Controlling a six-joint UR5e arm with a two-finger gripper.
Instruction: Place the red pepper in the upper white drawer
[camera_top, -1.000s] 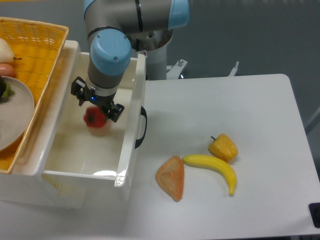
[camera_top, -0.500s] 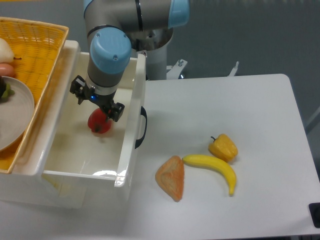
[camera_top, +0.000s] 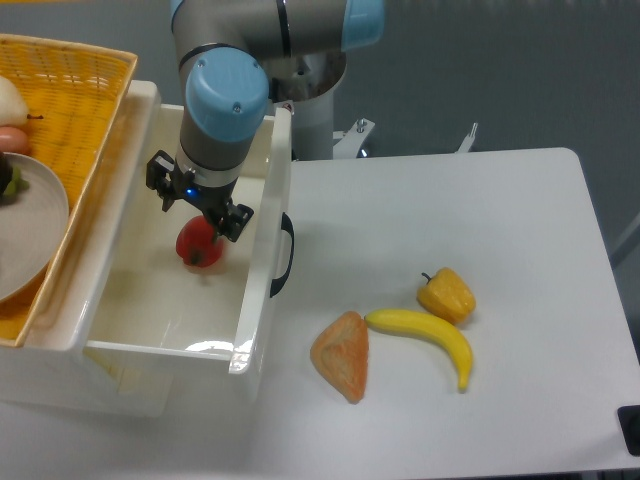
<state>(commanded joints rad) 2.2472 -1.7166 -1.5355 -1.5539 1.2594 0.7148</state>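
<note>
The pepper (camera_top: 199, 243) is now lying on the floor of the drawer (camera_top: 262, 300). The gripper (camera_top: 198, 215) is rising just above it, seemingly released, so the placing looks done.

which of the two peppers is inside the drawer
The red pepper: it lies inside the white drawer, just under the pincer. The yellow pepper sits out on the table beside the banana.
</note>
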